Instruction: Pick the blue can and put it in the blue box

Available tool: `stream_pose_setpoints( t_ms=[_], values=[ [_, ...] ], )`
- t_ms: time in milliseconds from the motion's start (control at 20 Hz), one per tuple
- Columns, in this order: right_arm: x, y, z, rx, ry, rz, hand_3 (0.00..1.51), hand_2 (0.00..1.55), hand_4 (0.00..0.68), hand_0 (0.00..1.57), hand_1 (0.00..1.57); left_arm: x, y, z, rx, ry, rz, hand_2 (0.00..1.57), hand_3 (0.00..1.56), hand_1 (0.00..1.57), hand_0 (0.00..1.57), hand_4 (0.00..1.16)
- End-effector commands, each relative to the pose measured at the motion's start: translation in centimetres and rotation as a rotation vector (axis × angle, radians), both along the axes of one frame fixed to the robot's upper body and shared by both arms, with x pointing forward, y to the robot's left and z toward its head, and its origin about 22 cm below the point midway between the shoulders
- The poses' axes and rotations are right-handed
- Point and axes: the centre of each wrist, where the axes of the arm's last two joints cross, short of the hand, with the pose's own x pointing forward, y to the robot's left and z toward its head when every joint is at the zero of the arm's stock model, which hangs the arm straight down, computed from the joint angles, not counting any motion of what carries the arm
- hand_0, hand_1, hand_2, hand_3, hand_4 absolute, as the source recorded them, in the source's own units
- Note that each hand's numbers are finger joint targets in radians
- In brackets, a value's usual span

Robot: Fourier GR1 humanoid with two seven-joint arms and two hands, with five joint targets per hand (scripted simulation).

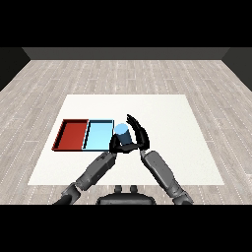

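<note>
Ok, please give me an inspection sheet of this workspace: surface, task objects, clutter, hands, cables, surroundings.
Surface: white table on a wood-plank floor.
Task objects: blue can upright between both hands, just right of the light blue tray; not yet in it.
Clutter: red tray, left of the blue one, touching it.
Hands: left hand curled round the can; right hand against its right side, fingers curved.
Cables: nothing seen.
Surroundings: dark wall behind.

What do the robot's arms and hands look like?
Both forearms are grey, smooth and rounded, like thick tubes. The left hand and the right hand are black, each with slim fingers and a thumb. No cables or sleeves show.
</note>
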Motion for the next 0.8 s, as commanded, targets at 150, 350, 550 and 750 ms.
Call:
stream_pose_setpoints(
  t_ms=[150, 350, 550, 750],
  values=[
    [-0.8, -4.8, 0.3, 0.073, -0.06, -0.031, 0.0, 0.0, 0.0, 0.0, 0.0, 0.0, 1.7, -0.7, 0.025, -0.001, 0.039, 1.57, 1.54, 1.57, 1.57, 1.15],
    [-1.6, -7.9, 0.1, 0.23, -0.081, -0.123, 0.0, 0.0, 0.0, 0.0, 0.0, 2.6, 3.0, 0.1, 0.076, -0.047, 0.09, 1.57, 1.53, 1.57, 1.57, 1.15],
    [-1.8, -10.5, -0.7, 0.263, -0.074, -0.209, 0.0, 0.0, 0.0, 0.0, 0.0, 3.6, 6.3, 2.4, 0.192, -0.052, 0.15, 1.57, 1.52, 1.57, 1.57, 1.15],
    [-1.6, -11.9, -0.2, 0.289, -0.062, -0.218, 0.0, 0.0, 0.0, 0.0, 0.0, 5.4, 10.3, 4.0, 0.245, 0.017, 0.236, 1.57, 1.52, 1.57, 1.57, 1.15]
  ],
)
